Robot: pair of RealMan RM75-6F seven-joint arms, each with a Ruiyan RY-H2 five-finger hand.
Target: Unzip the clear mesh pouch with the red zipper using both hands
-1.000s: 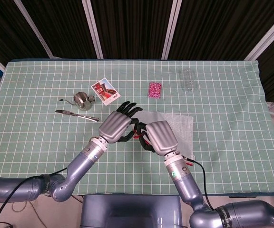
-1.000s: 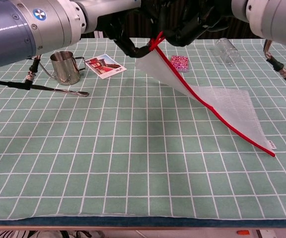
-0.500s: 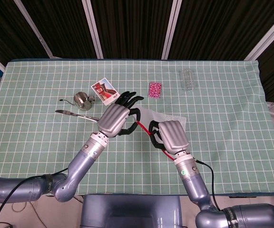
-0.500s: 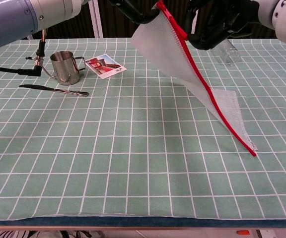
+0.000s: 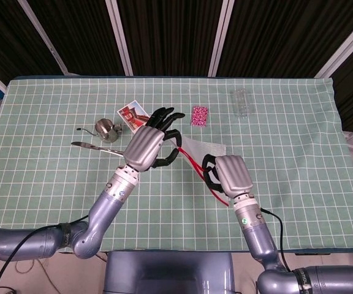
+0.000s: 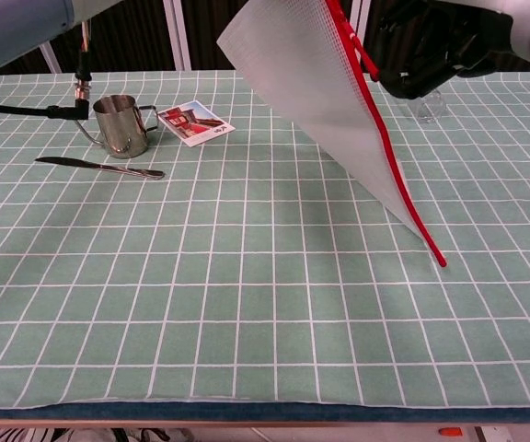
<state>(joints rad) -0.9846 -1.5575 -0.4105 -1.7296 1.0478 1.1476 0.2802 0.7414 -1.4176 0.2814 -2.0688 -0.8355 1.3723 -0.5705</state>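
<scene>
The clear mesh pouch (image 6: 311,83) hangs tilted above the table, with only its lower corner near the cloth. Its red zipper (image 6: 394,175) runs down the right edge. My left hand (image 5: 149,144) holds the upper end of the pouch (image 5: 208,149), fingers curled round it; in the chest view this hand is out of frame. My right hand (image 5: 230,174) grips the zipper (image 5: 195,165) partway along, and its dark fingers (image 6: 421,64) close at the red pull. I cannot tell how far the zipper is parted.
A metal cup (image 5: 106,127) and a knife (image 5: 97,147) lie left of my left hand, with a photo card (image 5: 135,116) behind them. A pink packet (image 5: 200,115) and a clear jar (image 5: 242,101) sit further back. The green checked cloth (image 6: 247,304) covers the table.
My left hand has lifted the pouch off the table until it hangs steeply. My right hand has slid right along the red zipper, away from my left hand.
</scene>
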